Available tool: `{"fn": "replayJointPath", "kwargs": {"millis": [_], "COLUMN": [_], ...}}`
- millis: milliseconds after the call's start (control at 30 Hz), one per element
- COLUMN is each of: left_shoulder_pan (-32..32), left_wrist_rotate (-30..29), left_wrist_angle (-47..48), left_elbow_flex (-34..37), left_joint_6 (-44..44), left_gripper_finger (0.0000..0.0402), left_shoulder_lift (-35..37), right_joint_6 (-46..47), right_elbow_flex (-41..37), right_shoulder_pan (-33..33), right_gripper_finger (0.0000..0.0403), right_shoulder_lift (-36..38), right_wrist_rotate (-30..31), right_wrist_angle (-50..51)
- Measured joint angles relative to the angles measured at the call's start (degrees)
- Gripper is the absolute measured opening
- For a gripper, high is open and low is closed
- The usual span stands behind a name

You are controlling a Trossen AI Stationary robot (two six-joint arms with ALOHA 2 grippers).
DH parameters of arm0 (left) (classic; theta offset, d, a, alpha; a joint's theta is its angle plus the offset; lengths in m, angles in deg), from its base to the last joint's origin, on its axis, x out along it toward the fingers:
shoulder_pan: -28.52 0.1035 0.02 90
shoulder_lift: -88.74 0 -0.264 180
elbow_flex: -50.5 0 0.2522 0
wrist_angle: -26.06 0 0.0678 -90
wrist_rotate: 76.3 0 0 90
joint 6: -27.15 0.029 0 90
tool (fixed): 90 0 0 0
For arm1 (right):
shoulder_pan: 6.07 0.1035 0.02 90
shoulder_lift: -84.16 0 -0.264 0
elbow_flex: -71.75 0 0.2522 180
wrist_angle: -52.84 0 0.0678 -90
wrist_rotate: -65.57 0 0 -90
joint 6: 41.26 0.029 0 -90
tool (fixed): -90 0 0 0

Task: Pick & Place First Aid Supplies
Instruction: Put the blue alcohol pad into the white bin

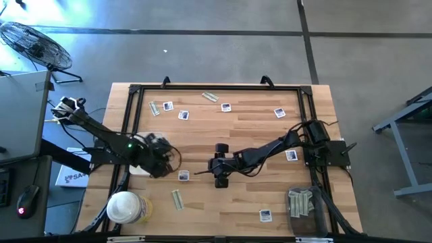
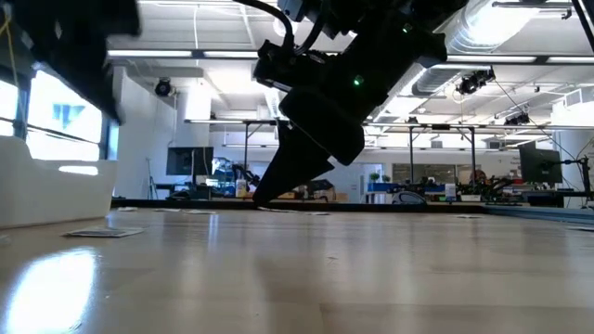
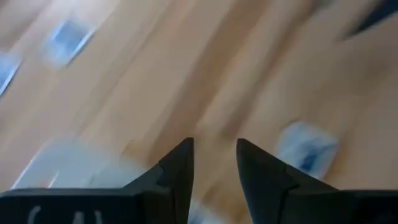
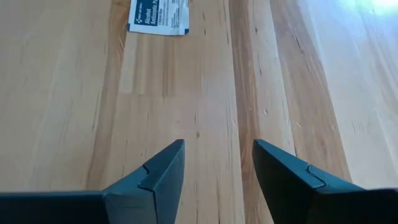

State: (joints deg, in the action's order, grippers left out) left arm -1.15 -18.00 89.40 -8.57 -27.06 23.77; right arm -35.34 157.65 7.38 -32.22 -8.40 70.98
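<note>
Square white packets with blue print lie flat and scattered on the wooden table, among them one near the middle [image 1: 183, 175], one by the near edge [image 1: 265, 215] and several along the far side [image 1: 225, 106]. Pale strips [image 1: 177, 198] lie among them. My left gripper [image 1: 163, 166] [image 3: 214, 149] is open and raised over the table, with a square packet [image 3: 305, 149] just beyond its fingertips. My right gripper [image 1: 208, 170] [image 4: 217, 149] is open over bare wood and points at a square packet [image 4: 158, 15] lying ahead. Neither gripper holds anything.
A dark tray [image 1: 307, 202] holding several strips sits at the table's near right corner. A round white-lidded tub [image 1: 125, 206] stands at the near left corner. A black frame [image 1: 216, 88] runs around the table. A square packet lies between the two grippers.
</note>
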Motion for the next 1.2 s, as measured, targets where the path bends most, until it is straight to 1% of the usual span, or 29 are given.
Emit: {"fn": "replayJointPath", "kwargs": {"millis": [100,200,267,467,600,767,867,1000,1067,1200], "left_shoulder_pan": [0.00,0.00,0.00,0.09,0.33,2.80,3.90,4.27,4.20,4.24], "left_wrist_rotate": [0.02,2.78,2.80,-0.13,0.26,5.07,8.61,11.88,13.00,12.92], "left_wrist_angle": [-13.63,-24.07,-26.72,-33.05,-39.12,-45.52,-51.46,-59.71,-61.45,-61.99], "left_elbow_flex": [0.17,2.41,4.04,9.07,11.55,14.16,16.86,21.05,22.29,23.46], "left_joint_6": [11.84,18.35,19.23,19.18,19.28,21.78,24.54,28.50,29.14,29.09], "left_gripper_finger": [0.0119,0.0119,0.0119,0.0119,0.0119,0.0119,0.0119,0.0119,0.0119,0.0119], "left_shoulder_lift": [-0.10,-2.04,-4.26,-11.42,-14.75,-15.55,-15.56,-15.55,-15.54,-15.56], "right_joint_6": [0.01,0.02,0.02,-0.15,-0.62,-1.02,-1.03,-1.03,-1.07,-1.47], "right_elbow_flex": [0.00,0.00,0.00,0.00,-0.02,-0.02,-0.02,-0.02,-0.02,-0.02], "right_shoulder_pan": [-0.02,-0.02,-0.02,-0.11,-0.42,-0.44,-0.42,-0.42,-0.42,-0.42], "right_gripper_finger": [0.0184,0.0184,0.0184,0.0184,0.0184,0.0184,0.0184,0.0184,0.0184,0.0184], "right_shoulder_lift": [0.00,0.00,0.00,0.00,0.00,0.00,0.00,0.00,0.00,0.00], "right_wrist_rotate": [0.02,0.00,-0.04,-0.09,-0.10,-0.79,-1.82,-2.54,-2.54,-2.54], "right_wrist_angle": [0.02,0.02,0.02,-0.08,-0.89,-1.48,-1.66,-1.64,-1.65,-1.96]}}
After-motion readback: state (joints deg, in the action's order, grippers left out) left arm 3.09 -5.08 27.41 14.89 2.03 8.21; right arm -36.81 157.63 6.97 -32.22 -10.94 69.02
